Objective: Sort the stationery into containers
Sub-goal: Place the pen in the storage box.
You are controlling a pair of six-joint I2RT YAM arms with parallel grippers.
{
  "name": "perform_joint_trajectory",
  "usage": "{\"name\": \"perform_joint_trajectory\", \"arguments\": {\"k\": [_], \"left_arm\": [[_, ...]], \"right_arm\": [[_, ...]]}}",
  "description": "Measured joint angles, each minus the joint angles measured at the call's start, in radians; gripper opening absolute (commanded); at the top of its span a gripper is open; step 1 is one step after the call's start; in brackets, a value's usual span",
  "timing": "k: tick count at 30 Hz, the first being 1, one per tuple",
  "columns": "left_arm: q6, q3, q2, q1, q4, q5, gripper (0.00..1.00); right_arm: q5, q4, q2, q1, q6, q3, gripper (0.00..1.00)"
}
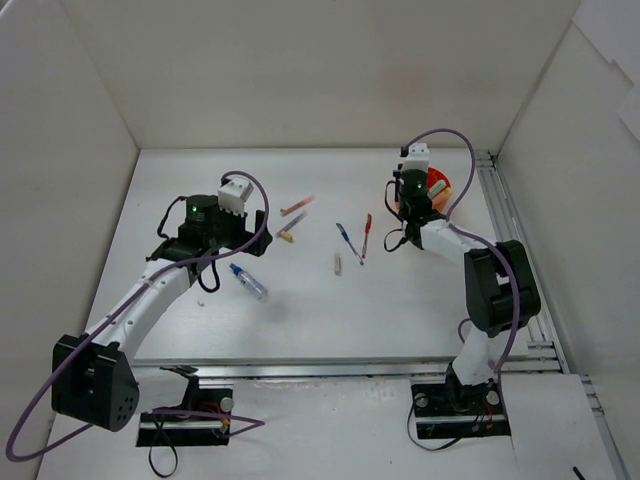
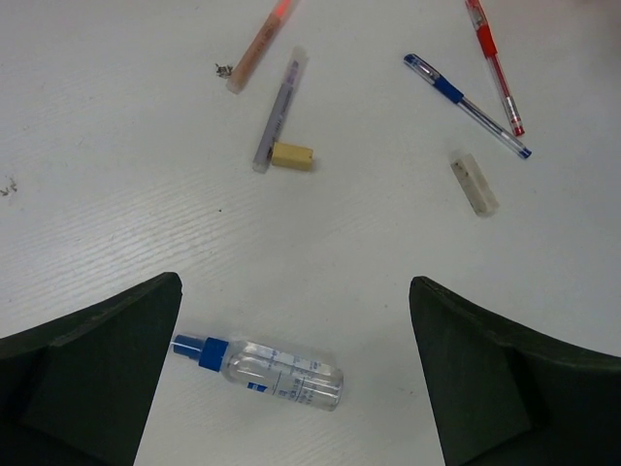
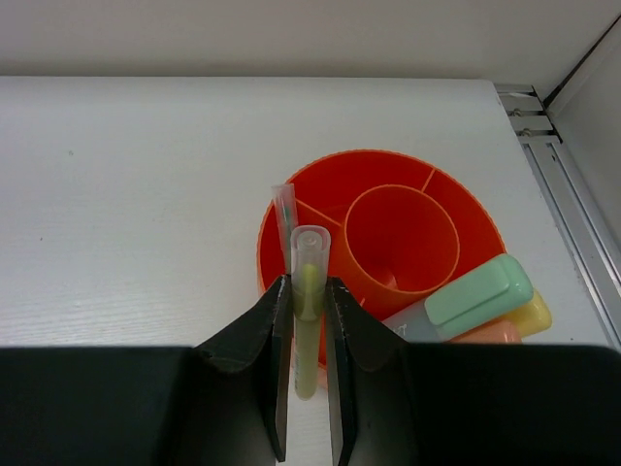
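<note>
My right gripper (image 3: 309,296) is shut on a yellow-green highlighter (image 3: 308,330), held upright just in front of the orange pot's near rim (image 3: 466,199); it is hidden in the top view (image 1: 412,205). A clear pen (image 3: 283,218) stands in the pot. My left gripper (image 2: 293,286) is open and empty, above a blue-capped clear tube (image 2: 262,371) that lies between its fingers. Beyond lie an orange highlighter (image 2: 260,44), a grey pen (image 2: 279,112), a beige stub (image 2: 291,155), a blue pen (image 2: 466,105), a red pen (image 2: 495,63) and a pale stub (image 2: 475,183).
Green-capped (image 3: 471,294), yellow (image 3: 534,316) and orange (image 3: 485,333) highlighters lie against the pot's right side. A metal rail (image 1: 505,225) runs along the table's right edge near the pot (image 1: 440,185). White walls enclose the table.
</note>
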Motion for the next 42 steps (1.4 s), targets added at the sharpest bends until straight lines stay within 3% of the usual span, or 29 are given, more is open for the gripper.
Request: {"name": "perform_joint_trajectory", "arguments": {"k": [17, 30, 34, 36, 37, 41, 42], "left_arm": [[-0.01, 0.064, 0.121, 0.018, -0.005, 0.055, 0.99], [-0.009, 0.157, 0.213, 0.029, -0.01, 0.062, 0.99], [-0.005, 0.186, 0.252, 0.031, -0.039, 0.061, 0.99], [0.005, 0.224, 0.284, 0.031, -0.056, 0.062, 0.99], [0.013, 0.246, 0.304, 0.031, -0.058, 0.063, 1.0], [0.043, 0.348, 0.387, 0.031, -0.092, 0.078, 0.99], [0.05, 0.378, 0.412, 0.031, -0.101, 0.083, 0.99]], "right_arm": [[-0.09, 0.08, -0.057, -0.026, -0.014, 0.056, 0.0], [-0.152, 0.113, 0.199, -0.087, -0.013, 0.191, 0.0], [-0.156, 0.117, 0.211, -0.089, 0.011, 0.177, 0.4], [-0.16, 0.125, 0.205, -0.089, 0.037, 0.156, 0.52], [-0.165, 0.124, 0.197, -0.089, 0.049, 0.141, 0.63], [-0.199, 0.113, 0.129, -0.088, 0.103, 0.068, 0.81], [-0.209, 0.111, 0.1, -0.088, 0.119, 0.048, 0.98]]}}
